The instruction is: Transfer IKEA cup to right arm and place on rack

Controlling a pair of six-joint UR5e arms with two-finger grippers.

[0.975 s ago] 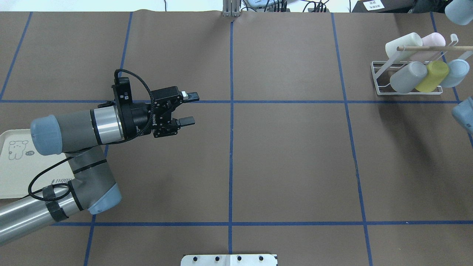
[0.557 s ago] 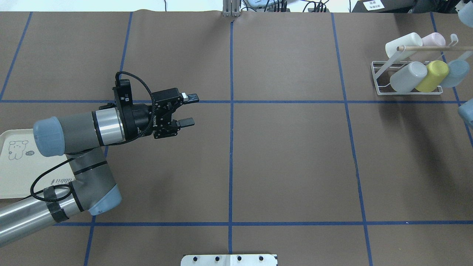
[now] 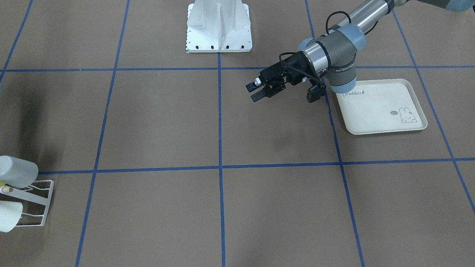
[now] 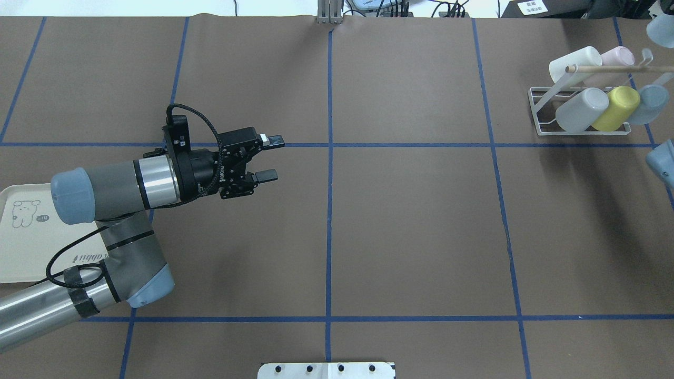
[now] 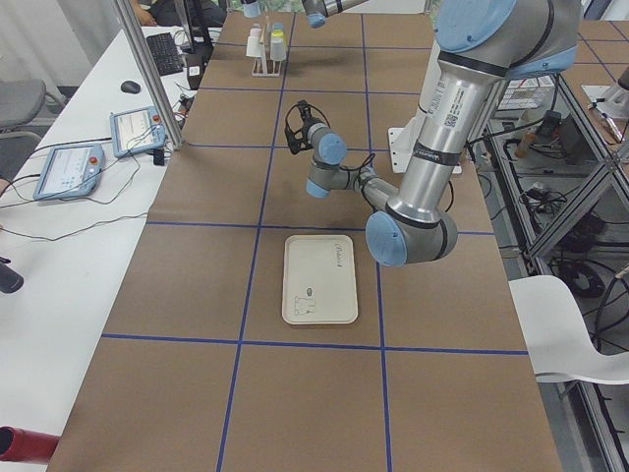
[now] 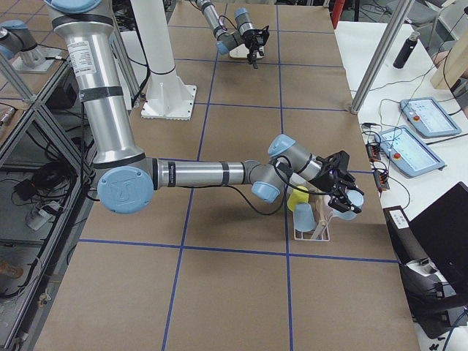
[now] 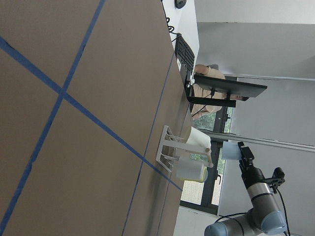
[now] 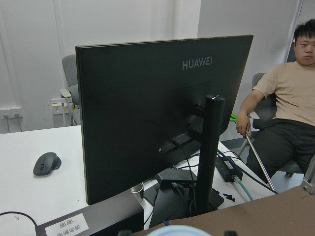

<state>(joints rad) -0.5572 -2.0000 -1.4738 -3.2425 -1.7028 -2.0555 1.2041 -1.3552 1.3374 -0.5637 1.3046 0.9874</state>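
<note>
The right gripper's fingers pinch a pale blue cup, one finger against each side. The cup hangs in the air close beside the rack, near its wooden dowel; whether it touches a prong I cannot tell. The rack stands at the far right of the table, with five other cups on its prongs: cream, pink, grey, yellow and blue. The left gripper's fingers are spread apart, pointing toward the table's middle, above the brown paper. Its arm passes over a corner of the cream tray, well apart from the rack.
</note>
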